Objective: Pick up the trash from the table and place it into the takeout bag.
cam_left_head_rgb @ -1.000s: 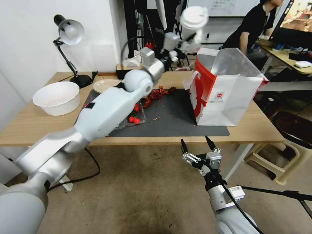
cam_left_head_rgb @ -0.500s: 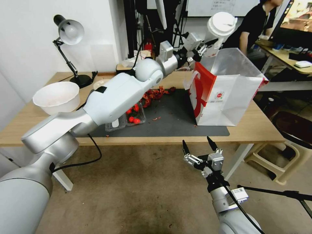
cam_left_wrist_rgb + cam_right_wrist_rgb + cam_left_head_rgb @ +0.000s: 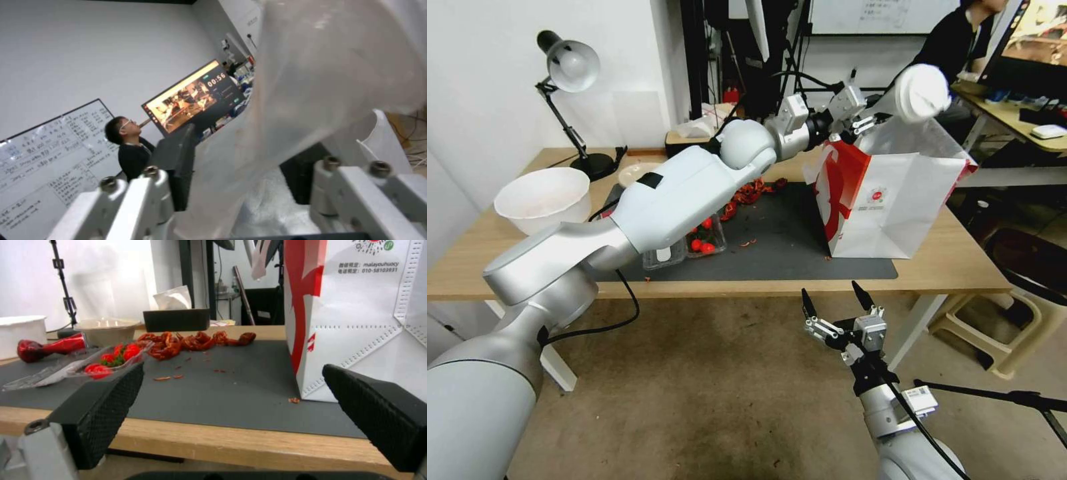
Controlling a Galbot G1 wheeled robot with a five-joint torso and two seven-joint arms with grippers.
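My left gripper (image 3: pixel 868 120) is opening on a clear cup with a white lid (image 3: pixel 922 93), tipped on its side above the open top of the takeout bag (image 3: pixel 887 200). In the left wrist view the clear cup (image 3: pixel 320 66) sits between the dark fingers (image 3: pixel 178 166), with the bag's foil lining below. The bag stands upright at the right end of the dark mat (image 3: pixel 780 247) on the table (image 3: pixel 954 260). A shallow beige bowl (image 3: pixel 640 175) lies at the back left. My right gripper (image 3: pixel 831 292) is held open just in front of the table's front edge, a little above the table top, facing the bag (image 3: pixel 356 323).
A large white bowl (image 3: pixel 544 200) and a desk lamp (image 3: pixel 570 67) stand at the left. A clear tray with red tomatoes (image 3: pixel 700 240) and red shell scraps (image 3: pixel 750 193) lie on the mat. A tissue box (image 3: pixel 175 320) stands at the back. A plastic stool (image 3: pixel 1000 333) is right of the table.
My left arm has swung right with the cup, from behind the bag's left edge to over its open top, and the cup has tipped sideways. The right arm has barely moved.
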